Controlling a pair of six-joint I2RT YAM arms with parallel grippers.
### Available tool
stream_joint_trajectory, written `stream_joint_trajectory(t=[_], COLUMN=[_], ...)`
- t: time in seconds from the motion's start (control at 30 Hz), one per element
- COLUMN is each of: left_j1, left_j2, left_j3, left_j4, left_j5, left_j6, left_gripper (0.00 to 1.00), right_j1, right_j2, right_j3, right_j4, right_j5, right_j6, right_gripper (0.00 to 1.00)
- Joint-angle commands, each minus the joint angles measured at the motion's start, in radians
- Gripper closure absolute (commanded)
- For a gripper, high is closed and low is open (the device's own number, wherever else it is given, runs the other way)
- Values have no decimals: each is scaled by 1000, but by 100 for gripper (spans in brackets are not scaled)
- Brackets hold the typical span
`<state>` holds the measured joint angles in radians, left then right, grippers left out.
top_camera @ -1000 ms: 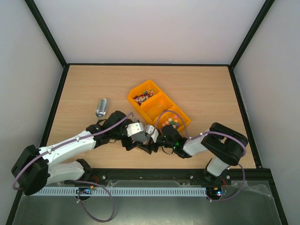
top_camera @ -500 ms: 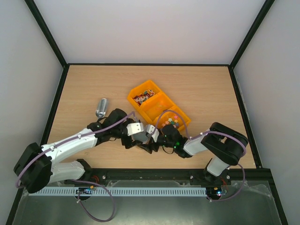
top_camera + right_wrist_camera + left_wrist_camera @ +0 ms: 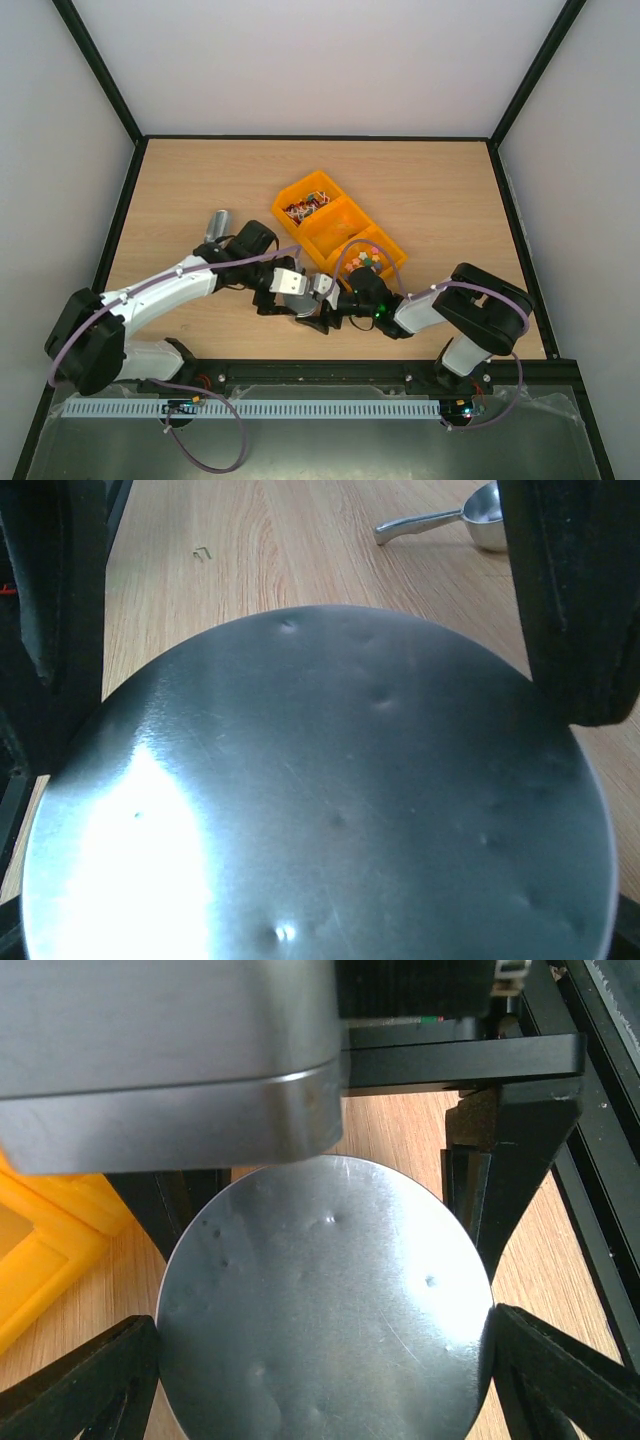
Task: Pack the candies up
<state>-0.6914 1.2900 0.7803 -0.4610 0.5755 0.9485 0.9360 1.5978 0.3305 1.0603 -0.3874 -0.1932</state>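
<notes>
The candies (image 3: 305, 208), tiny red and white wrapped sweets, lie in the far compartment of an orange tray (image 3: 322, 179). A round silver metal tin (image 3: 306, 301) is held just above the table's near middle, between both grippers. My left gripper (image 3: 292, 290) is shut on the tin from the left; in the left wrist view the tin's flat face (image 3: 330, 1310) fills the gap between my fingers (image 3: 80, 1380). My right gripper (image 3: 334, 304) grips the same tin (image 3: 330, 780) from the right. The tin's inside is hidden.
The tray's near compartment holds pastel block pieces (image 3: 365, 262), and its middle compartment looks empty. A silver scoop (image 3: 215, 226) lies on the table left of the tray, partly behind my left arm, and shows in the right wrist view (image 3: 470, 515). The tray's corner (image 3: 40, 1250) is close by.
My left arm has swung its elbow up and away from the near edge. Both grippers and the tin have shifted slightly right and nearer. The scoop is now more covered by the arm.
</notes>
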Motion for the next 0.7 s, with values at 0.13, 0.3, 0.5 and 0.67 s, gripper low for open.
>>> stream_joint_trajectory(t=[0.13,0.3,0.5,0.67], left_j1=[20,13,-50,-69], left_j2=[-85,-198,-191,-152], left_j3=[-22,-114,-158,-159], left_j4=[-21,56,174,259], left_j5=[-5,-58,-228,-296], left_j6=[-91,-311,-571,-698], left_gripper=[1,1,1,1], right_j1=[4,4,3,4], right_j2=[-1,1,20,32], right_j3=[-13,-22,-17,-5], right_j4=[-76,-63,-47,-44], right_j5=[41,86,118,115], right_j6=[90,133,177,183], right_gripper=[60,60,60,60])
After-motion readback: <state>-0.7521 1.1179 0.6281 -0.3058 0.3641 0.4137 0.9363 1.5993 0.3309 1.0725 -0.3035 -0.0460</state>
